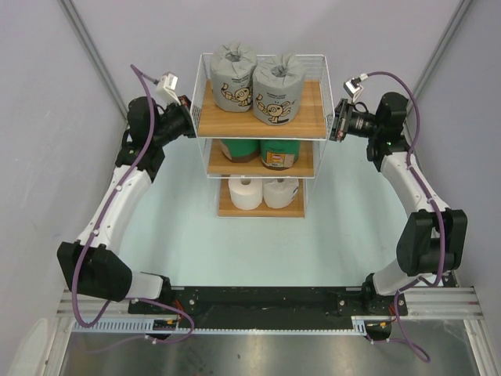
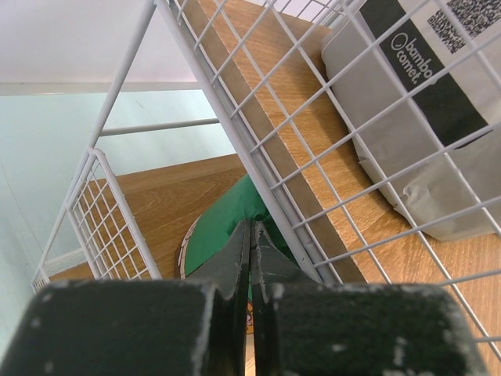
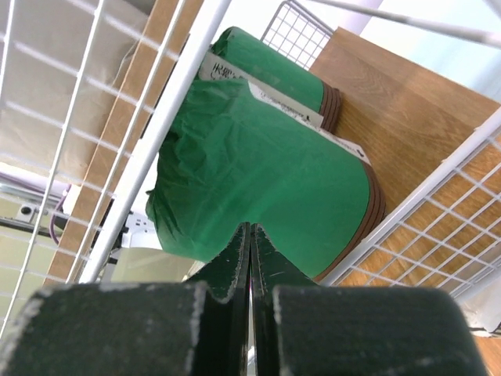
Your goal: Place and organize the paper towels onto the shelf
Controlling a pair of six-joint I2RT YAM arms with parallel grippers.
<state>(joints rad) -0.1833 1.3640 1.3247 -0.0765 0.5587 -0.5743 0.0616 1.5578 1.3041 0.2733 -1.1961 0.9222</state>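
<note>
Paper towels (image 1: 279, 88): six fat wrapped rolls, all on the shelf (image 1: 313, 110); crinkled grey cartoon-print pair (image 1: 234, 76) on top, dark green pair (image 1: 279, 153) in the middle, plain white pair (image 1: 246, 193) at the bottom.
Left gripper (image 1: 188, 117): black fingers pressed together, empty, at the shelf's 9 o'clock.
Shelf: wood-grain boards in thin white wire, at the table's 12 o'clock.
Right gripper (image 1: 337, 121): closed, empty, at the shelf's 3 o'clock.
Left wrist only: printed lettering on a grey wrapper.
Right wrist: wrinkled green film, brown-edged roll ends.
</note>
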